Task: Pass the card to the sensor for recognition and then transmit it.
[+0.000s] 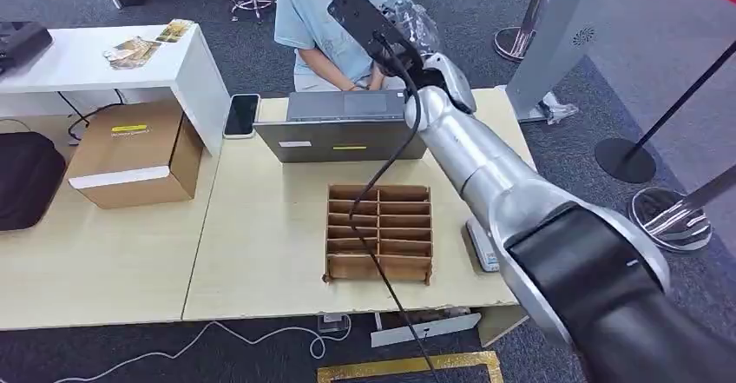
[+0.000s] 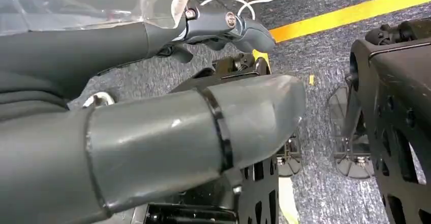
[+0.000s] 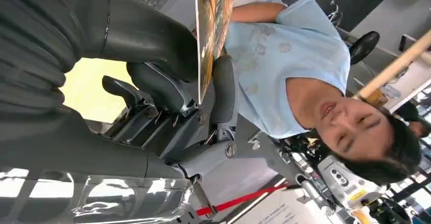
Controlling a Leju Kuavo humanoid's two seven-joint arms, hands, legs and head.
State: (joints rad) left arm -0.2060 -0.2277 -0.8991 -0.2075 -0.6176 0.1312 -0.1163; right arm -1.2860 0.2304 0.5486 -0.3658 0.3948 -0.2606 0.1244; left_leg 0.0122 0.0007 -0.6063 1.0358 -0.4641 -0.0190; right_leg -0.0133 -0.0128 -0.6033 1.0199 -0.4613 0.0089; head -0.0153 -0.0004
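Right hand, reaching over the grey open laptop at upper centre, pinches the thin colourful printed card edge-on between thumb and fingers, long axis pointing toward the seated person; left hand hangs empty, fingers apart.

Looks like I'm in an office: grey carpet, light wood desks, a laptop, a phone, queue-barrier posts nearby.
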